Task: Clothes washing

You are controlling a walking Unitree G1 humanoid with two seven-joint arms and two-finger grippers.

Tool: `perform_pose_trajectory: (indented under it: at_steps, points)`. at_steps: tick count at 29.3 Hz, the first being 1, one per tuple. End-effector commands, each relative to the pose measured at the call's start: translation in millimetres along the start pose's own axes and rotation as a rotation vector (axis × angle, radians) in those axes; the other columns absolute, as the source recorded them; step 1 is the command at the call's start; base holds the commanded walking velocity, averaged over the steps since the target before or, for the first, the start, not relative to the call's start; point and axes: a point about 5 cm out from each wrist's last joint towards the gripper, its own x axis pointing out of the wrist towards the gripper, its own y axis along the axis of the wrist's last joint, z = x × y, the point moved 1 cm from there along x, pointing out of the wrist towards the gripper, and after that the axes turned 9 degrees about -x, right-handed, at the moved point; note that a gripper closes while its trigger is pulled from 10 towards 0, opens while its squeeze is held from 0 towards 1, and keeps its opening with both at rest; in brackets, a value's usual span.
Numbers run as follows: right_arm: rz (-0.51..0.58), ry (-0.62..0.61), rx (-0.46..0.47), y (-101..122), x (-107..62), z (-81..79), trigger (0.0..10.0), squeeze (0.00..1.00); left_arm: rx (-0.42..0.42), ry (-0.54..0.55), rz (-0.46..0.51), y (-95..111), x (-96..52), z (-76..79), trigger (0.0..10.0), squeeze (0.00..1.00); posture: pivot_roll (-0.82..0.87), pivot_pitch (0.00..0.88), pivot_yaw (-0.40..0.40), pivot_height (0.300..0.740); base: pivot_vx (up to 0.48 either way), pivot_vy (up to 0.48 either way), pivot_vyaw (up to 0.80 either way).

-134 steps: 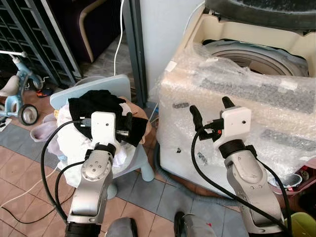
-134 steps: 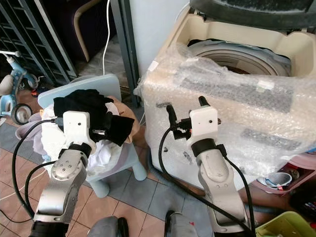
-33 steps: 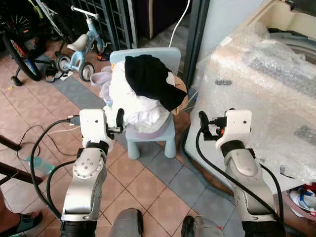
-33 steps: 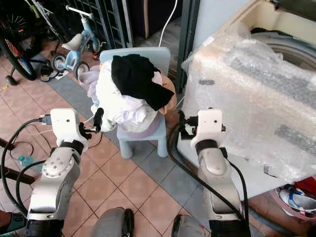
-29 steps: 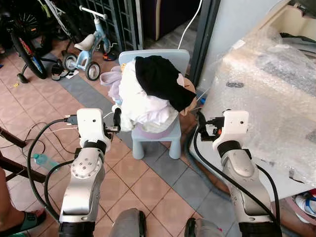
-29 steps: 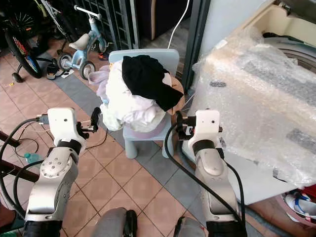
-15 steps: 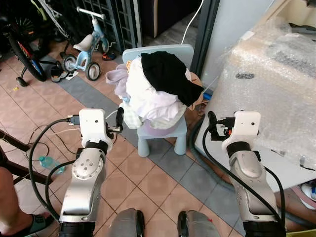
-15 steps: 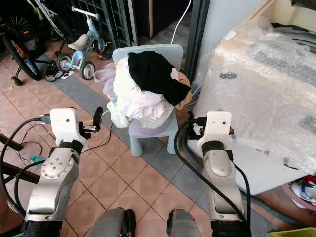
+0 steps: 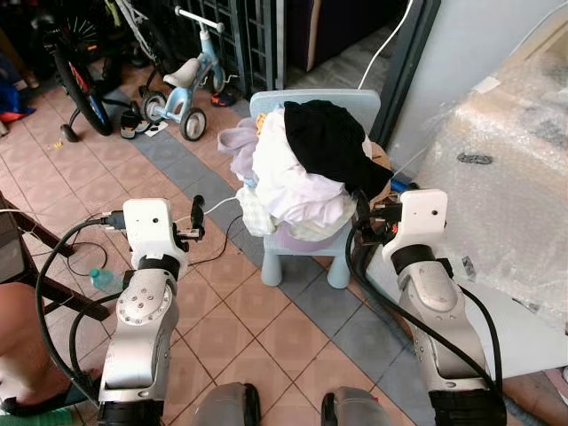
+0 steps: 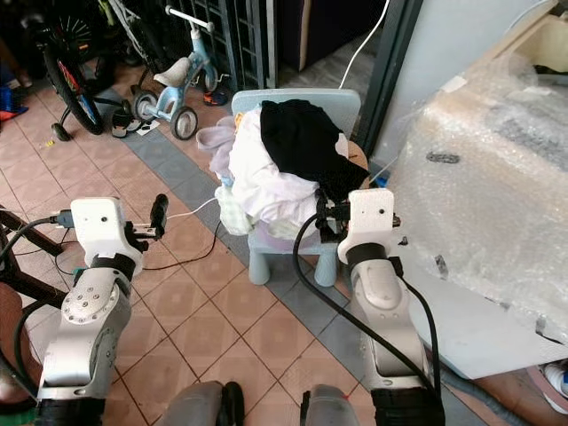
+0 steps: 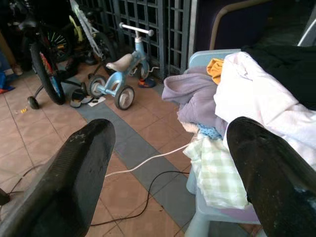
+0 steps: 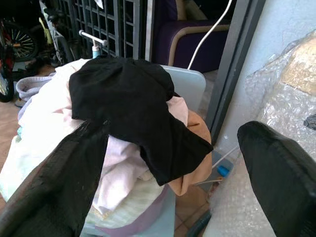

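The clothes (image 9: 306, 173) sit heaped on the small chair (image 9: 306, 248): soft, light, apt to drape. Best pinch the black top (image 12: 126, 98). Both the left tool (image 11: 168, 182) and right tool (image 12: 173, 177) gape wide, empty.

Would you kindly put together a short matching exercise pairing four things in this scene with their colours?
Things:
1. garment on top of the pile
2. small chair
3. cable on the floor
4. garment at the pile's left edge

Colours:
A. white
B. lilac
C. black
D. pale blue

Pairs: 1-C, 2-D, 3-A, 4-B
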Motion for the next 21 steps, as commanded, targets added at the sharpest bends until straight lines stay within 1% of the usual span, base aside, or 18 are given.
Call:
perform_pose_trajectory:
  at_steps: [1, 5, 8, 9, 10, 11, 12, 13, 15, 16, 17, 18, 19, 21]
  points:
    - [0.026, 0.021, 0.004, 6.0, 4.2, -5.7, 10.0, 0.00, 0.008, 0.022, 0.004, 0.8, 0.6, -7.8, 10.0, 0.00, -0.01, 0.136, 0.046, 0.740, 0.458, 0.000, 0.00]
    - [0.043, 0.030, -0.018, 9.3, 9.6, -4.7, 10.0, 0.00, -0.006, 0.035, -0.006, -0.8, 1.4, -8.8, 10.0, 0.00, -0.01, 0.136, 0.045, 0.740, 0.436, 0.000, 0.00]
    - [0.060, 0.034, -0.058, 10.7, 11.4, -3.7, 10.0, 0.00, -0.010, 0.036, -0.011, -1.9, 1.1, -8.4, 10.0, 0.00, -0.01, 0.136, 0.045, 0.740, 0.352, 0.323, 0.00]
    - [0.061, 0.034, -0.057, 10.6, 11.7, -3.3, 10.0, 0.00, -0.009, 0.035, -0.012, -2.3, 1.1, -8.2, 10.0, 0.00, -0.01, 0.135, 0.044, 0.740, 0.289, 0.382, 0.00]
    - [0.053, 0.026, -0.031, 8.7, 12.0, -1.9, 10.0, 0.00, -0.009, 0.034, -0.021, -5.2, 1.8, -7.9, 10.0, 0.00, -0.01, 0.130, 0.039, 0.740, 0.000, 0.330, 0.00]
    - [0.051, 0.024, -0.024, 8.0, 12.1, -1.6, 10.0, 0.00, -0.009, 0.034, -0.024, -6.2, 2.0, -7.8, 10.0, 0.00, -0.01, 0.130, 0.039, 0.740, 0.000, 0.330, 0.00]
    - [0.047, 0.023, -0.027, 7.3, 12.4, -1.0, 10.0, 0.00, -0.010, 0.026, -0.030, -7.8, 3.2, -5.8, 10.0, 0.00, -0.01, 0.123, 0.027, 0.740, 0.000, 0.000, 0.00]
    - [0.041, 0.023, -0.031, 7.2, 13.6, -0.9, 10.0, 0.00, -0.001, 0.011, -0.056, -14.1, 7.6, -0.4, 10.0, 0.00, -0.01, 0.114, 0.005, 0.740, 0.000, 0.000, 0.00]
    - [0.044, 0.024, -0.027, 9.3, 14.0, -1.3, 10.0, 0.00, 0.005, 0.008, -0.068, -16.0, 9.3, 1.5, 10.0, 0.00, -0.01, 0.114, 0.005, 0.740, 0.000, 0.000, 0.00]
    - [0.042, 0.036, -0.039, 9.9, 14.4, -2.9, 10.0, 0.00, -0.007, 0.000, -0.058, -14.8, 11.1, 3.1, 10.0, 0.00, -0.02, 0.098, -0.031, 0.740, 0.000, 0.000, 0.00]
    - [0.038, 0.051, -0.055, 9.2, 15.2, -4.9, 10.0, 0.00, -0.022, -0.009, -0.044, -14.0, 13.4, 4.8, 10.0, 0.00, -0.02, 0.095, -0.042, 0.740, 0.000, 0.000, 0.00]
    - [0.032, 0.073, -0.059, 8.4, 15.3, -7.7, 10.0, 0.00, -0.002, -0.023, -0.030, -13.5, 15.5, 7.9, 10.0, 0.00, -0.01, 0.083, -0.081, 0.740, 0.000, 0.000, 0.00]
    - [0.031, 0.079, -0.060, 8.1, 15.3, -8.4, 10.0, 0.00, 0.004, -0.026, -0.027, -13.6, 16.0, 8.7, 10.0, 0.00, -0.01, 0.083, -0.081, 0.740, 0.000, 0.000, 0.00]
    - [0.028, 0.124, -0.060, 7.7, 16.4, -14.5, 10.0, 0.00, -0.030, 0.001, -0.042, -19.3, 16.2, 9.8, 10.0, 0.00, 0.01, 0.066, -0.116, 0.740, 0.000, 0.000, 0.00]
